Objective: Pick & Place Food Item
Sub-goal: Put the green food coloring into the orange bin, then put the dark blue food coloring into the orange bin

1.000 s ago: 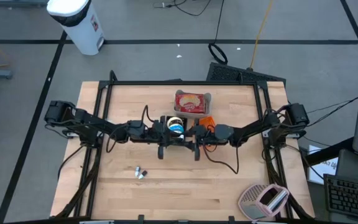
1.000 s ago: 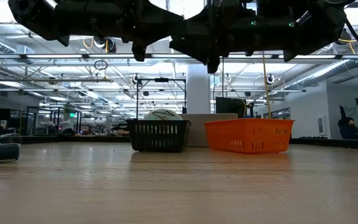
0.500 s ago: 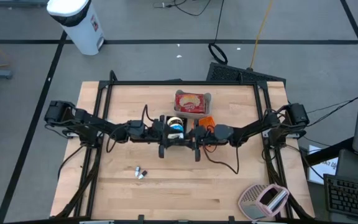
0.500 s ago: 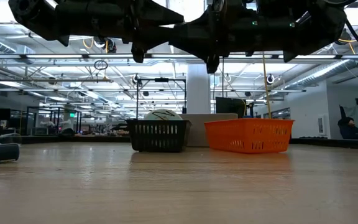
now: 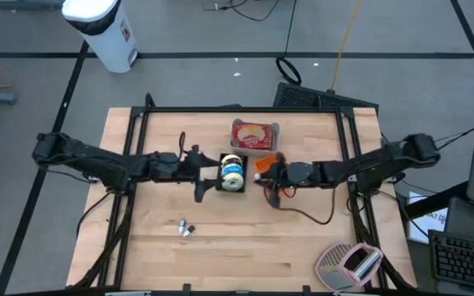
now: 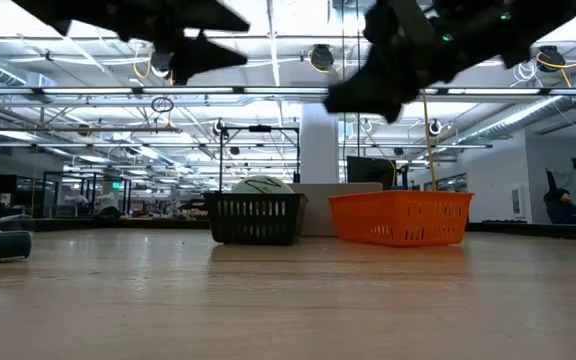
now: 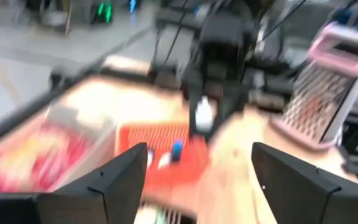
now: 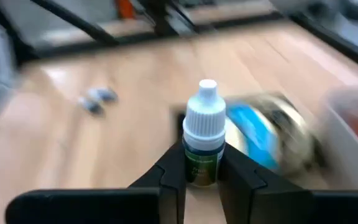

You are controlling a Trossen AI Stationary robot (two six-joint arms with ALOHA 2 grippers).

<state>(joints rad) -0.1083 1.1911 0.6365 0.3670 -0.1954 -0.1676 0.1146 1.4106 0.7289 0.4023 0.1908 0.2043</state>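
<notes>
Two arms: both raised above the table (image 5: pixel 163 247), meeting near its middle
Right gripper (image 8: pixel 202 171): fingers clamped on a small dropper bottle (image 8: pixel 201 130), white cap up, dark label; seen in the right wrist view, held upright between the two dark fingers
Right gripper, from above: sits at (image 5: pixel 263 174), just right of the black basket (image 5: pixel 232 173) and over the orange basket (image 5: pixel 270 161)
Left gripper (image 7: pixel 197 171): fingers spread wide, nothing between them
Left gripper, from above: at (image 5: pixel 206 175), just left of the black basket
Bottle seen from left wrist: white cap shows at (image 7: pixel 202 115), in the grip of the other arm, above the orange basket (image 7: pixel 160 149)
Black basket contents: a round blue-and-white packaged item (image 5: pixel 233 170)
Low view: black basket (image 6: pixel 254 218) and orange basket (image 6: pixel 400 220) stand side by side on the far part of the table; both arms hang well above them
Red packet tray (image 5: pixel 254 135): behind the baskets, apart from both grippers
Small loose pieces (image 5: pixel 185 229): on the front left of the table, well apart from the arms
Pink grater-like item (image 5: pixel 349 265): at the front right corner
</notes>
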